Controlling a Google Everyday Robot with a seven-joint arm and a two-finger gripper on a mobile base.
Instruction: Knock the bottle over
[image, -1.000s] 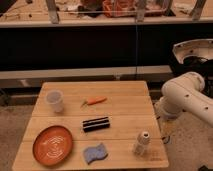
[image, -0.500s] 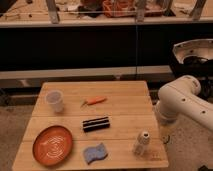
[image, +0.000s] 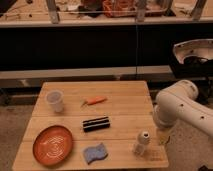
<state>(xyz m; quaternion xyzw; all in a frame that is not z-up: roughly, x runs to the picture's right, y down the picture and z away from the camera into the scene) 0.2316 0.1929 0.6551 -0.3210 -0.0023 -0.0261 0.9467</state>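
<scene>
The gripper (image: 163, 136) — well above the table (image: 125, 100) edge (just beside the bottle (image: 142, 142)) — is largely hidden under the arm (image: 180, 107).

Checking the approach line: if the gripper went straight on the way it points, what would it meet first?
The gripper points down, close beside the bottle. Straight on it would probably meet the right edge of the wooden table first, not the bottle, though depth is unclear.

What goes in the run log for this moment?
bottle: upright, front-right of table | gripper: well above table, just right of bottle | contact: cannot tell | task: not yet done
</scene>
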